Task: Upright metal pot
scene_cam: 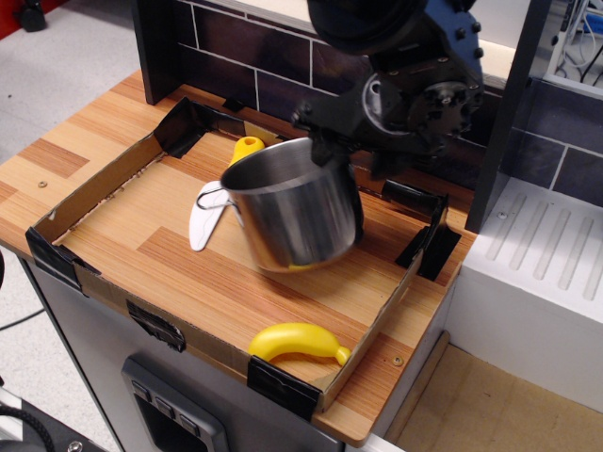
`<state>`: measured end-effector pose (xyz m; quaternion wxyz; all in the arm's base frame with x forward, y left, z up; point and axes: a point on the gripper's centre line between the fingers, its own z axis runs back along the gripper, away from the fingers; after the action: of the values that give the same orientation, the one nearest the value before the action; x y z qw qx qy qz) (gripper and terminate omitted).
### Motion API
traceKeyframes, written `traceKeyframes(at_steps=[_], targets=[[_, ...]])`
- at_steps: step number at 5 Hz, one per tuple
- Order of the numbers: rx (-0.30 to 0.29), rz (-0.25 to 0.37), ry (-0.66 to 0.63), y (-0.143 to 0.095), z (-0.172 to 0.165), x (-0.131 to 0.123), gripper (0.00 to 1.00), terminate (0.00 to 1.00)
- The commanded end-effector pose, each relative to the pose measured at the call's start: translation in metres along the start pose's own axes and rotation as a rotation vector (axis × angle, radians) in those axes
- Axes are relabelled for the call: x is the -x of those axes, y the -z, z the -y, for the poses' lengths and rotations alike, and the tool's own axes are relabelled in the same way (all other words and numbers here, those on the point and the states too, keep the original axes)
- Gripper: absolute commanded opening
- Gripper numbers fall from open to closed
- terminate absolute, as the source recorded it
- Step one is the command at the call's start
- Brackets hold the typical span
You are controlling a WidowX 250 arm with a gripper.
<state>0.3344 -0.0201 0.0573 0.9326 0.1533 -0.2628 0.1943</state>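
Jaws grip the far rim of the shiny stainless-steel cylindrical pot [297, 212], nearly upright. Level it, lower onto the wooden tabletop [188, 273], then release.

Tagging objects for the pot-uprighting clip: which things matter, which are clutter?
In the job: metal pot, nearly upright; gripper at its far rim.
Lying about: banana; white spatula with a yellow handle, partly behind the pot; cardboard tray.
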Motion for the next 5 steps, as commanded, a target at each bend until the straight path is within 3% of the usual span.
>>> traceKeyframes(at_steps=[1,2,3,4,5], targets=[[-0.007,0.044,-0.229,-0.018,-0.002,-0.015,1.0,0.0],[0.034,-0.1,-0.319,-0.023,-0.007,-0.024,1.0,0.0],[0.12,-0.29,-0.374,-0.035,-0.017,-0.037,1.0,0.0],[0.184,-0.379,-0.357,-0.061,-0.032,-0.054,1.0,0.0],[0.214,-0.403,-0.337,-0.08,-0.046,-0.064,1.0,0.0]])
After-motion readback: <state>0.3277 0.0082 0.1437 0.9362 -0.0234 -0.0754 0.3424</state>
